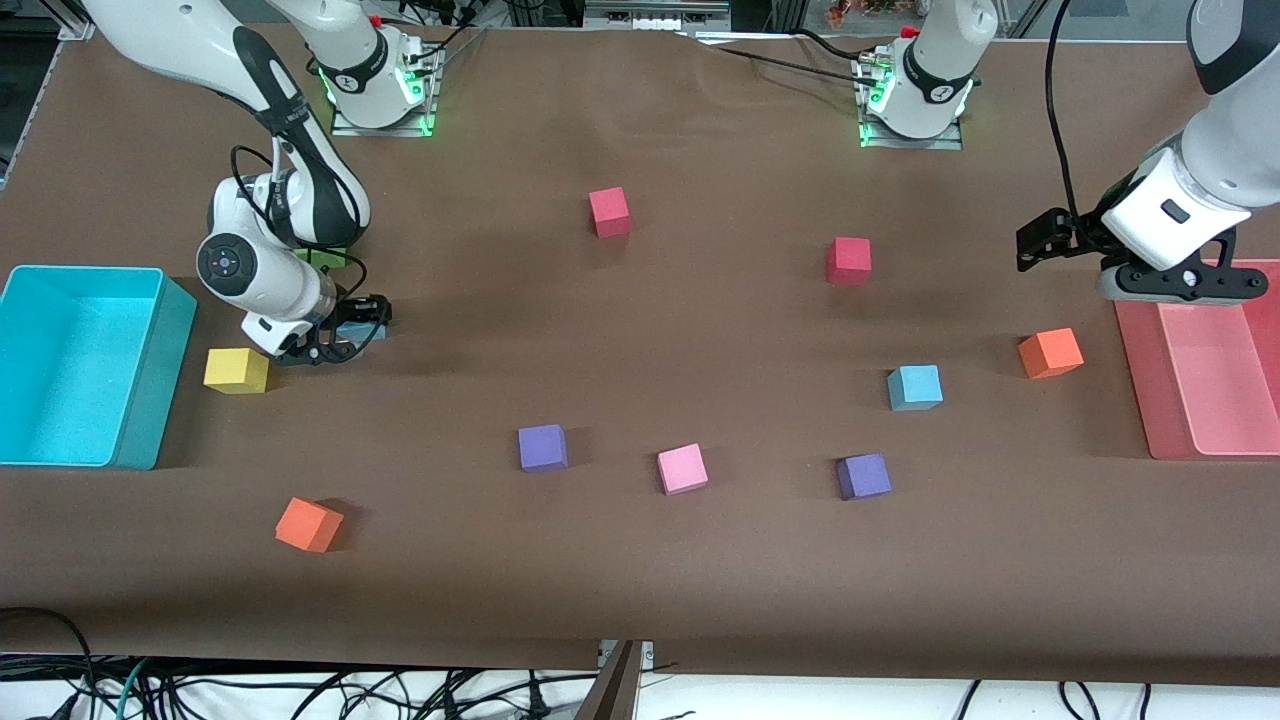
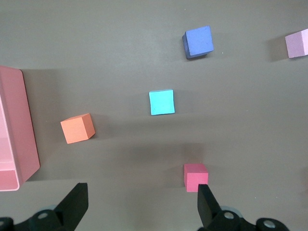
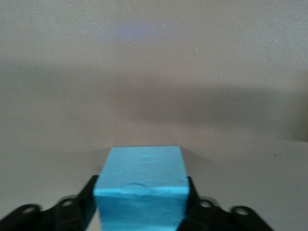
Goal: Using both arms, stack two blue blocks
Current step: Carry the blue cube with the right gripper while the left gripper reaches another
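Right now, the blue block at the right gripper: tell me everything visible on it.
The blue block is a small sky-blue cube that looks like foam, its top face faintly creased and dented. It sits between the fingers of the right gripper, which are closing on two opposite sides. In the front view only a sliver shows under the gripper, low at the brown table, to the right of the yellow cube. Whether it rests on the table or is just lifted cannot be told.

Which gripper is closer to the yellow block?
Right. The right gripper is beside the yellow block, closing on a blue block. The left gripper hangs open near the pink tray.
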`<state>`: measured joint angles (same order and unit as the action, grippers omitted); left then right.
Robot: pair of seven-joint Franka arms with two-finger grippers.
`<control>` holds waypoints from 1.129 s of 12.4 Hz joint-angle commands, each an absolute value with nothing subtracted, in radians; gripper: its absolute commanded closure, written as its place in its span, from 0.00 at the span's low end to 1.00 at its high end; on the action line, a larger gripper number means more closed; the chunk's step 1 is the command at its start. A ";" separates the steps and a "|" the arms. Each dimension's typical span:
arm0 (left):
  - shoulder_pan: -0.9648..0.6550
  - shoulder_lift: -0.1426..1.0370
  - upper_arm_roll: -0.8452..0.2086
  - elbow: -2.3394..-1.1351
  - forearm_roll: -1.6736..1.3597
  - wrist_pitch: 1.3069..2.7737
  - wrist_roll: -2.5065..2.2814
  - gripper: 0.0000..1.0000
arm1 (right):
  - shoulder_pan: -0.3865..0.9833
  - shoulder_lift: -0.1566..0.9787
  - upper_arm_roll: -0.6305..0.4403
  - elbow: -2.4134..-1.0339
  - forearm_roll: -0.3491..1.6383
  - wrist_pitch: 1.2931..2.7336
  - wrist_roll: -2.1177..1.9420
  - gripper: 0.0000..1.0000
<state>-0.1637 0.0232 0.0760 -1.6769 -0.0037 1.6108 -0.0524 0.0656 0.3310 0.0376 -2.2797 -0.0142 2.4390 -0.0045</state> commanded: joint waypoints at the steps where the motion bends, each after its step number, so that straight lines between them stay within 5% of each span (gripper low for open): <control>1: -0.173 0.026 0.081 -1.667 0.021 1.606 -0.051 0.00 | 0.061 0.295 0.040 -2.284 -0.012 2.404 -0.018 0.74; 4: -0.173 0.028 0.083 -1.666 0.020 1.606 -0.051 0.00 | 0.086 0.235 0.078 -2.138 -0.009 2.188 0.021 0.74; 7: -0.173 0.031 0.083 -1.667 0.020 1.608 -0.051 0.00 | 0.226 0.297 0.121 -1.915 -0.008 2.045 0.300 0.71; 14: -0.164 0.060 0.091 -1.693 0.012 1.655 -0.052 0.00 | 0.578 0.697 0.123 -1.446 -0.002 2.078 0.758 0.70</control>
